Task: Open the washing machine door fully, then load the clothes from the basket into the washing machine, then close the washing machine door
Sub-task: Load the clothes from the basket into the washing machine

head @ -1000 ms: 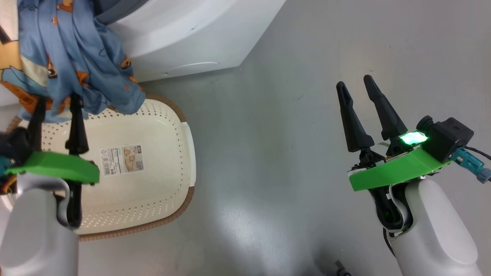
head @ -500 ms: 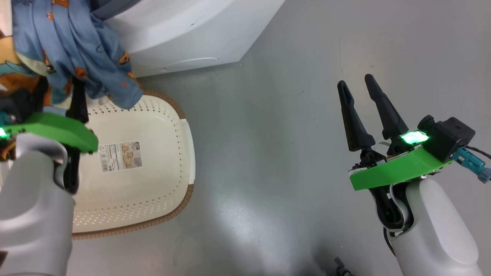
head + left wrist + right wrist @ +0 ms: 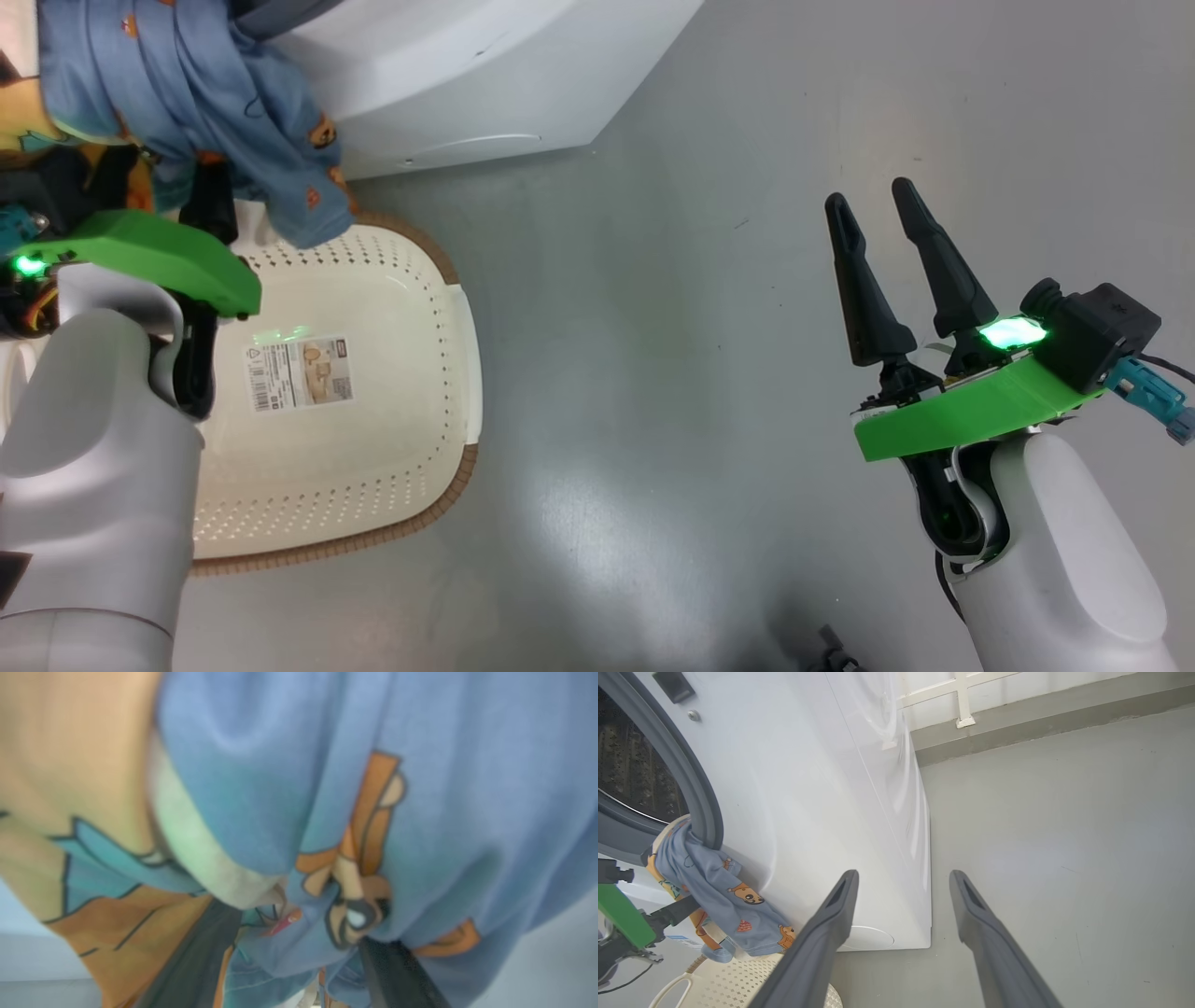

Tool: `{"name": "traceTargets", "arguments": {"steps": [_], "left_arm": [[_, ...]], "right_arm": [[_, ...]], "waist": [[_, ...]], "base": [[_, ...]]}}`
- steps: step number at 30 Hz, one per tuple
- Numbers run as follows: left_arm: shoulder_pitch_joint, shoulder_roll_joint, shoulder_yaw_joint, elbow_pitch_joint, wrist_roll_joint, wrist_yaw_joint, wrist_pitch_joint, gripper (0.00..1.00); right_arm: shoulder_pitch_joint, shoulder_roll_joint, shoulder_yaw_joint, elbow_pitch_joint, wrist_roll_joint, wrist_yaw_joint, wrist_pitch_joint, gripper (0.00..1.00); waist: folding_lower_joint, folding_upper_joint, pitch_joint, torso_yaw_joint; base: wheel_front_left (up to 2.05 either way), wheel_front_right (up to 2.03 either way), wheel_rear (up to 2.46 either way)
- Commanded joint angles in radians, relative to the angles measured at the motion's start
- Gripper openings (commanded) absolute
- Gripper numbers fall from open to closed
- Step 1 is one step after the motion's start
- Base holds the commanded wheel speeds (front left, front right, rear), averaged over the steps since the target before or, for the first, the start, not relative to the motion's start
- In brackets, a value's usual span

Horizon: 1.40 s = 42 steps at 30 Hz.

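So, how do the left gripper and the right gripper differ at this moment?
The left gripper is open around the clothes, while the right gripper is open and holds nothing. The left gripper is over the basket, close to the washing machine; the right gripper hangs over bare floor, apart from them. Both have two long dark fingers and a green mount.

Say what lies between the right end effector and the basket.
Bare grey floor separates the right end effector from the basket in the head view.
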Motion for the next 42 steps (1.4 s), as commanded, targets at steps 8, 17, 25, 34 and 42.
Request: {"name": "traceTargets", "arguments": {"steps": [8, 17, 25, 34, 42], "left_arm": [[0.006, 0.038, 0.000, -0.041, -0.023, -0.003, -0.012, 0.00], [0.066, 0.046, -0.013, -0.140, -0.037, -0.003, -0.012, 0.00], [0.195, 0.066, -0.026, -0.348, -0.101, -0.003, -0.012, 0.00], [0.287, 0.095, 0.012, -0.581, -0.097, 0.014, -0.010, 0.00], [0.178, 0.117, 0.024, -0.663, -0.117, 0.032, 0.071, 0.00]], "right_arm": [[0.010, -0.002, 0.017, -0.020, -0.009, 0.002, -0.012, 1.00], [0.015, -0.001, 0.022, -0.018, -0.008, 0.002, -0.012, 1.00], [0.029, -0.004, 0.019, -0.014, -0.005, 0.002, -0.012, 1.00], [0.037, -0.011, 0.022, -0.007, -0.003, 0.002, -0.012, 1.00], [0.025, -0.011, 0.034, -0.007, 0.000, 0.002, -0.012, 1.00]], "waist": [[0.0000, 0.0000, -0.009, 0.001], [0.0000, 0.0000, -0.021, 0.006], [0.0000, 0.0000, -0.034, 0.011], [0.0000, 0.0000, -0.052, 0.026], [0.0000, 0.0000, -0.039, 0.021]], "base": [[0.00, 0.00, 0.00], [0.00, 0.00, 0.00], [0.00, 0.00, 0.00], [0.00, 0.00, 0.00], [0.00, 0.00, 0.00]]}}
